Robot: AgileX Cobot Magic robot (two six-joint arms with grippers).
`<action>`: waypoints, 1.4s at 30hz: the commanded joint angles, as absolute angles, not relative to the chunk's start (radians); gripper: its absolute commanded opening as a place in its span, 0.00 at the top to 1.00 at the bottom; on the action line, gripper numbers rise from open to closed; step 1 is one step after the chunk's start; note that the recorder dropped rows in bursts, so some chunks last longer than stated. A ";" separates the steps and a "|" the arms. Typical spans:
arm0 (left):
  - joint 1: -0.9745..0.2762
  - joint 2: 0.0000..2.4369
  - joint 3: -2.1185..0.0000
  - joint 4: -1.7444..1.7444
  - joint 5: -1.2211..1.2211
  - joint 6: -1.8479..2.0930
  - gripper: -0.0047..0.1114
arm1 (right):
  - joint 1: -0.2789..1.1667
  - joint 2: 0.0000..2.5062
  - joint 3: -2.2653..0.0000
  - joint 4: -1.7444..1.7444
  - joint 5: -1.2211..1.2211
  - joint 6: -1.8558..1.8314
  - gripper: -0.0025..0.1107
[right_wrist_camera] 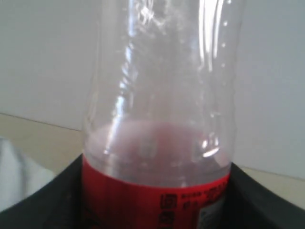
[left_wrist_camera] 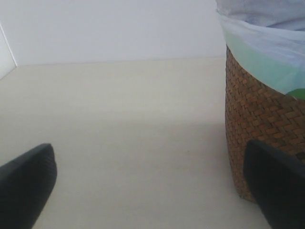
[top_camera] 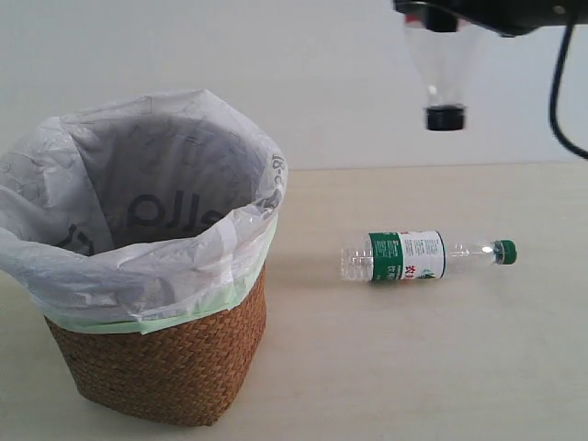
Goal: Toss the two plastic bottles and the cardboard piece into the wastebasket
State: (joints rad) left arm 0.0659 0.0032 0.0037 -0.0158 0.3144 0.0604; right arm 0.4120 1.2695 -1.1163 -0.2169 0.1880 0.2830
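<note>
High over the table [top_camera: 413, 367], the right gripper [top_camera: 441, 11] is pinching the red bottle [top_camera: 443, 69] around its labelled body. The cap [top_camera: 445, 118] points straight down, and the bottle is not yet above the basket [top_camera: 165, 358], which stands lower and well off toward the left gripper's side. Down below the right gripper, the green bottle [top_camera: 409, 256] lies on its side with its cap end away from the basket, and nothing is touching it. The left gripper [left_wrist_camera: 150, 191] hangs low just beside the basket's woven wall, its fingers [left_wrist_camera: 24, 186] spread wide with nothing between them. And the cardboard? No sign of it on the table. It may already be down inside the bag [top_camera: 138, 165], but the crinkled lining hides the bottom, so I can't tell. My read is that nothing is confirmed in. One bottle is aloft and needs carrying across and letting go, and the other waits for pickup.
</note>
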 commanded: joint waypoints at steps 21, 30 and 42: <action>0.059 0.000 0.000 -0.018 0.307 0.052 0.03 | 0.872 1.558 -1.559 -0.130 0.018 0.414 0.25; 0.059 0.000 0.000 -0.018 0.307 0.052 0.03 | 0.546 1.479 -1.694 -0.446 0.886 0.401 0.44; 0.059 0.000 0.000 -0.018 0.307 0.052 0.03 | 0.254 1.500 -1.453 -0.482 0.933 0.228 0.44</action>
